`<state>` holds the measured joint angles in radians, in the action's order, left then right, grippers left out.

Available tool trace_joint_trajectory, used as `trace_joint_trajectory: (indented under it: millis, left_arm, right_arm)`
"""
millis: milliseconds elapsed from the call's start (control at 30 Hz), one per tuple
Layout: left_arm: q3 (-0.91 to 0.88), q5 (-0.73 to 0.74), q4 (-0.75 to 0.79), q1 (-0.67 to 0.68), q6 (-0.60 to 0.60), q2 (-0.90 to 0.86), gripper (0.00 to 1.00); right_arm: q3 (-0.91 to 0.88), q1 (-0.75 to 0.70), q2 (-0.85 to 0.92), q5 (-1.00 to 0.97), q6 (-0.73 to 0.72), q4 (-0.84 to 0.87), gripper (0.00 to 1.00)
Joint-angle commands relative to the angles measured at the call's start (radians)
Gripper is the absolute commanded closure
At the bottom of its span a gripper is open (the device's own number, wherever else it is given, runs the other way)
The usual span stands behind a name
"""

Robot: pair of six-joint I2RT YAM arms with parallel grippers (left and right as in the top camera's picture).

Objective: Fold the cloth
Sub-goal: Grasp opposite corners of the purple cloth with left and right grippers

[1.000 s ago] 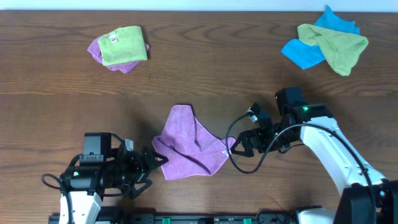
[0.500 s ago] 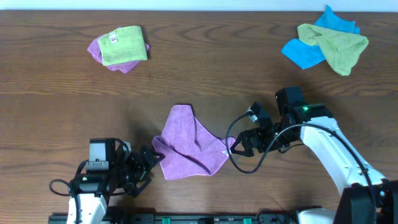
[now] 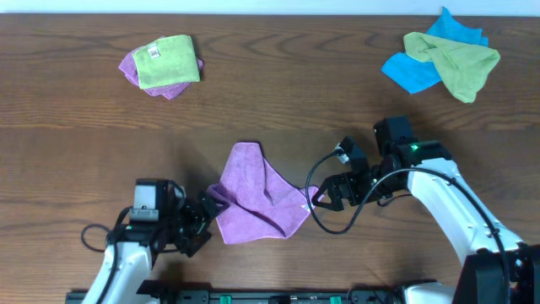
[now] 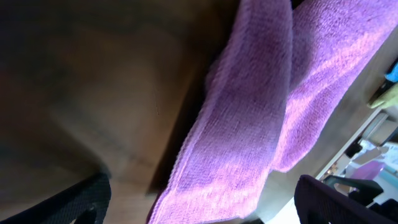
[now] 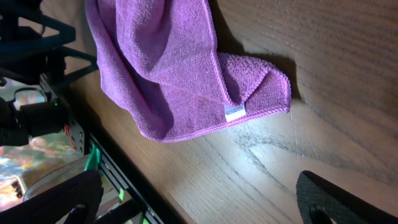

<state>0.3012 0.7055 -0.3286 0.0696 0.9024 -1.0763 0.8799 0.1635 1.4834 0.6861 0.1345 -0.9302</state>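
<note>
The lilac-purple cloth [image 3: 257, 196] lies crumpled and partly doubled over at the table's front middle. Its small white tag [image 5: 234, 112] sits at the right corner. My left gripper [image 3: 205, 221] is at the cloth's lower left corner. In the left wrist view the cloth's edge [image 4: 249, 124] reaches between my left gripper's [image 4: 202, 205] wide-open fingers. My right gripper [image 3: 325, 196] is open just right of the tagged corner. In the right wrist view the cloth [image 5: 161, 68] lies ahead of my right gripper [image 5: 199, 199], with bare wood between the fingers.
A folded lime-green cloth on a small purple one [image 3: 160, 66] lies at the back left. A blue cloth [image 3: 418, 69] and a green cloth [image 3: 460, 61] are heaped at the back right. The table's front edge [image 5: 124, 174] runs close in front of the cloth.
My left arm has lowered its gripper at the cloth's lower left corner. The right arm and the cloth have hardly moved.
</note>
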Motion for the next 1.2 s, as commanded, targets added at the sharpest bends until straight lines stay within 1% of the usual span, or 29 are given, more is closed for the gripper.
trace_joint_trajectory:
  millis: [0, 67, 133, 167, 233, 267, 300, 433, 733, 867, 967, 1067, 1167]
  left_arm:
    - [-0.004, -0.001, 0.056, 0.043, 0.045, -0.064, 0.01]
    - [-0.004, 0.003, 0.098, 0.066, 0.072, -0.094, 0.0]
    - [-0.004, 0.005, 0.134, 0.091, 0.103, -0.109, 0.2]
    - [-0.004, 0.005, 0.153, 0.104, 0.119, -0.113, 0.25]
    - [-0.004, 0.001, 0.185, 0.135, 0.142, -0.113, 0.28]
    - [-0.004, 0.001, 0.197, 0.149, 0.149, -0.113, 0.34]
    - [-0.004, 0.0, 0.205, 0.163, 0.159, -0.113, 0.44]
    - [-0.004, 0.001, 0.211, 0.187, 0.183, -0.113, 0.94]
    - [0.012, 0.031, 0.262, 0.186, 0.206, -0.113, 0.94]
    - [0.036, 0.055, 0.262, 0.186, 0.205, -0.113, 0.94]
    - [0.065, 0.087, 0.262, 0.186, 0.204, -0.113, 0.94]
    - [0.08, 0.108, 0.262, 0.186, 0.205, -0.113, 0.94]
    - [0.082, 0.127, 0.262, 0.186, 0.204, -0.113, 0.94]
  right_arm:
    - [-0.005, -0.006, -0.012, 0.029, -0.018, 0.0, 0.01]
    - [-0.005, -0.006, -0.012, 0.029, -0.018, 0.0, 0.01]
    - [-0.005, -0.006, -0.012, 0.028, -0.018, 0.0, 0.01]
    - [-0.005, -0.006, -0.012, 0.027, -0.018, 0.002, 0.01]
    - [-0.005, -0.006, -0.012, 0.024, -0.018, 0.008, 0.01]
    - [-0.005, -0.006, -0.012, 0.024, -0.018, 0.011, 0.01]
    - [-0.005, -0.006, -0.012, 0.024, -0.018, 0.015, 0.01]
    - [-0.005, -0.006, -0.012, -0.007, -0.019, 0.018, 0.01]
    - [-0.015, -0.006, -0.011, -0.11, -0.019, 0.029, 0.01]
    - [-0.087, -0.006, -0.011, -0.114, -0.061, 0.111, 0.02]
    - [-0.167, -0.005, -0.011, -0.104, -0.114, 0.207, 0.07]
    - [-0.21, -0.005, -0.011, -0.082, -0.143, 0.283, 0.18]
    - [-0.227, -0.002, -0.011, -0.076, -0.168, 0.337, 0.21]
